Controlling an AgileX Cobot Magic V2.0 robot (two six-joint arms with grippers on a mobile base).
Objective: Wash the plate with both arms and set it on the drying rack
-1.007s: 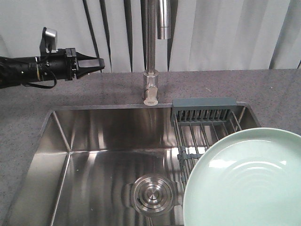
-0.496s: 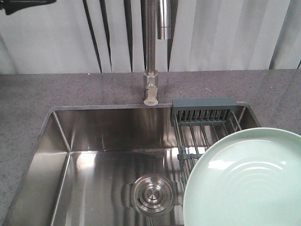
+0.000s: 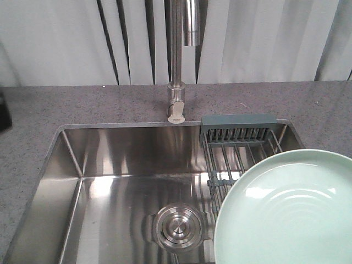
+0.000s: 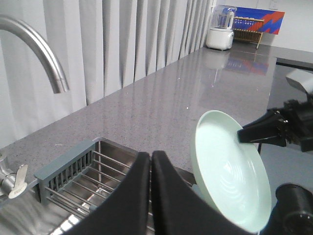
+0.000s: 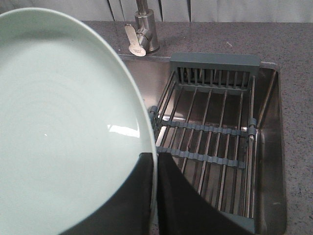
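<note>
The pale mint-green plate (image 3: 286, 212) hangs tilted over the right side of the sink, its face toward the basin. My right gripper (image 5: 156, 159) is shut on the plate (image 5: 63, 122), one finger on each side of the rim. The left wrist view shows that right gripper (image 4: 243, 135) pinching the plate (image 4: 230, 171) at its upper right edge. My left gripper (image 4: 150, 154) is shut with nothing in it, up above the sink and left of the plate. The drying rack (image 3: 236, 144) lies across the sink's right end, partly under the plate. In the front view neither gripper shows.
A tall steel faucet (image 3: 184, 33) stands behind the sink (image 3: 118, 159), with a round steel drain (image 3: 177, 226) in the basin floor. Grey speckled counter (image 3: 66, 107) surrounds it. Curtains hang behind. A blender (image 4: 221, 27) stands far down the counter.
The left arm, seen at the upper left a second ago, rose and left the front view; only a dark bit shows at the left edge now. The plate has stayed put.
</note>
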